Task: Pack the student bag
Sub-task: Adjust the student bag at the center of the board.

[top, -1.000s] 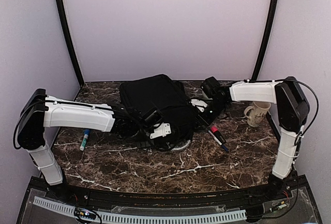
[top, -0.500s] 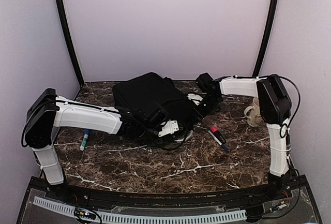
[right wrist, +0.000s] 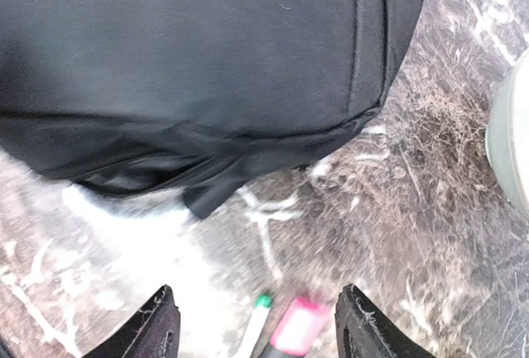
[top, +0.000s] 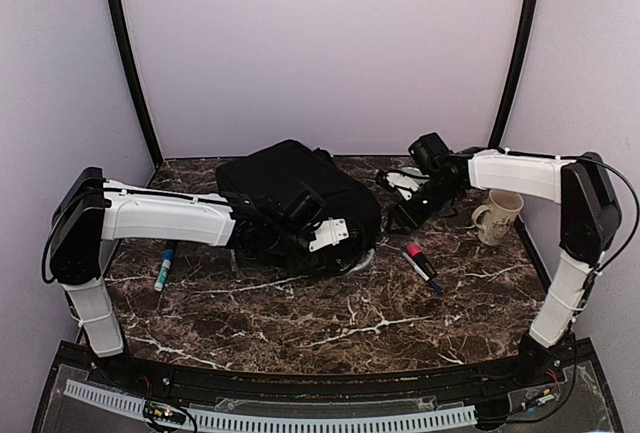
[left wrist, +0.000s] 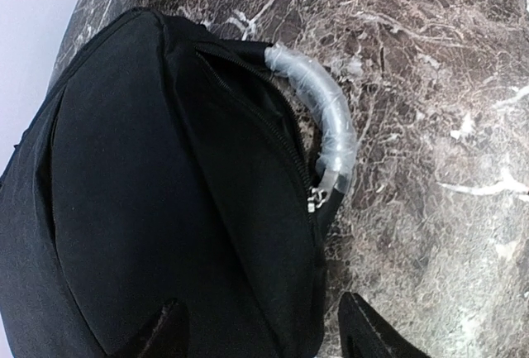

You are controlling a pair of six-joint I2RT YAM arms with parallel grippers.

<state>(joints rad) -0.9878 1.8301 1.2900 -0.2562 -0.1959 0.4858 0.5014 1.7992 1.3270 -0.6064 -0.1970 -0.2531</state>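
The student bag (top: 290,188) is a black backpack lying flat at the back middle of the table. My left gripper (top: 338,245) is open at its near right edge. In the left wrist view one finger (left wrist: 161,333) is over the bag (left wrist: 165,168) and the other over the table, and the gripper (left wrist: 264,337) is just short of the plastic-wrapped grey handle (left wrist: 326,118) and the zipper pull (left wrist: 313,201). My right gripper (top: 400,217) is open and empty, just right of the bag. In the right wrist view it (right wrist: 263,325) hovers over a pink-capped marker (right wrist: 299,331), apart from the bag (right wrist: 198,44).
A pink-capped marker (top: 421,263) lies right of the bag, with a green-tipped pen (right wrist: 256,325) beside it. A mug (top: 497,218) stands at the right. A blue marker (top: 163,269) lies at the left. Something white (top: 402,181) lies behind the right gripper.
The bag has shifted and turned a little towards the back left. My right gripper has drawn back to the right, off the bag. My left gripper has moved slightly right along the bag's edge.
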